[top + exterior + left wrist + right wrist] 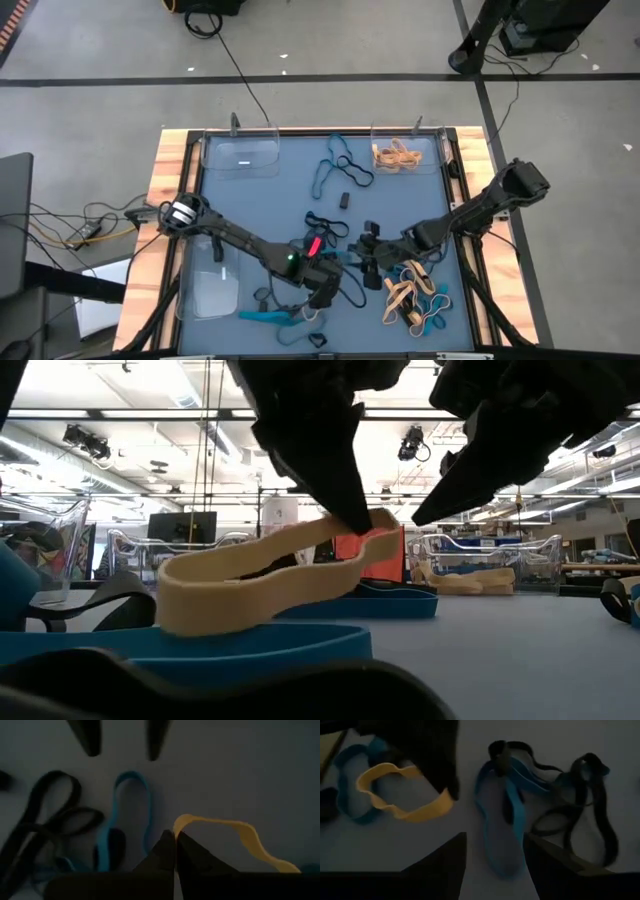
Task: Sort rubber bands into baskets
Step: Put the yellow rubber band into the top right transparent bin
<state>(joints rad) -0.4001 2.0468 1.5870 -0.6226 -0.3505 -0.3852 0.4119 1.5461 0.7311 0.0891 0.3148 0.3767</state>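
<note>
Pinching one end of a tan rubber band (pixel 220 827), the left pincer (pixel 175 840) leaves its length sticking out as an open loop in the air.

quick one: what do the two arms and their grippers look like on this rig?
Both arms are dark, slim and jointed. The left arm has a white round patch at its base joint, a small green light and a red mark near the wrist. The left gripper and right gripper each have two dark, tapering wedge-shaped fingers.
</note>
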